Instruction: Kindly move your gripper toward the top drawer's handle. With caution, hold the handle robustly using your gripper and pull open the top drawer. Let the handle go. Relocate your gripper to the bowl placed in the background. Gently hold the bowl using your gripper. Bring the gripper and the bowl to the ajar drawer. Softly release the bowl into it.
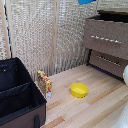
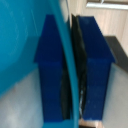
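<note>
Two views tell different parts of the scene, and much is cut off. In the exterior view, at the exterior view's left, a black fabric bin (image 1: 17, 95) with an inner divider runs out of frame at the left and bottom edges. Just beside it stands a small orange and white carton (image 1: 45, 82), too blurred for its print to be read. Near the middle a yellow bowl (image 1: 79, 90) sits alone on the pale wooden table (image 1: 100, 107). At the top edge only a sliver of the bowl (image 1: 86, 1) shows, bright blue and cropped, high above the dresser; the arm there is out of frame. Toward the exterior view's right the top drawer (image 1: 106, 39) stands pulled out, brown, its dark opening visible above the front, with the handle (image 1: 106, 39) a thin pale bar across it. The lower drawer (image 1: 107, 62) sits further back. A white rounded shape at the right edge is too cropped to identify.

In the wrist view the gripper (image 2: 72, 70) fills the frame, blurred: its dark blue fingers (image 2: 50, 70) are pressed on either side of the bowl's (image 2: 20, 40) thin turquoise rim, clamping it between the pads.
</note>
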Robot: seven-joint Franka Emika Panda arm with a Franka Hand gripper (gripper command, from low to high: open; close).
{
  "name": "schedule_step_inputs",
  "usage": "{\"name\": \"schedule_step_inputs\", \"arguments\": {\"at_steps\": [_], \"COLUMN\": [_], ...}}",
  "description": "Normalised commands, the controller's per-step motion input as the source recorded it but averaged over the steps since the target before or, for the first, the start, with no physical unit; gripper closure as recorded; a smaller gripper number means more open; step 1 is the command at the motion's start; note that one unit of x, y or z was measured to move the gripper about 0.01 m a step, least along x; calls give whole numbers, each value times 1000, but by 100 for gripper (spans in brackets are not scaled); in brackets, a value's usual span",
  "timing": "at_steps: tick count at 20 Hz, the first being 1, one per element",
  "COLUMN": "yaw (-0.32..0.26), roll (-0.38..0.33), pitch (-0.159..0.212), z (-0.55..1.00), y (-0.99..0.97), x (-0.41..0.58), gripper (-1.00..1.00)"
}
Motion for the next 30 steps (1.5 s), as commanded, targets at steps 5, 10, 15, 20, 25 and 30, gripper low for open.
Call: {"name": "schedule_step_inputs", "arguments": {"at_steps": [5,10,15,20,25,30], "yaw": [-99,-76,-43,-4,-17,-77], "roll": [7,4,-15,1,0,9], "pitch": [156,97,41,2,5,21], "z": [321,-50,-156,-22,-58,96], "y": [-889,-746,-238,-47,55,-5], "x": [-210,-260,-334,-214,-161,102], "gripper": [100,100,-100,-100,-100,-100]}}
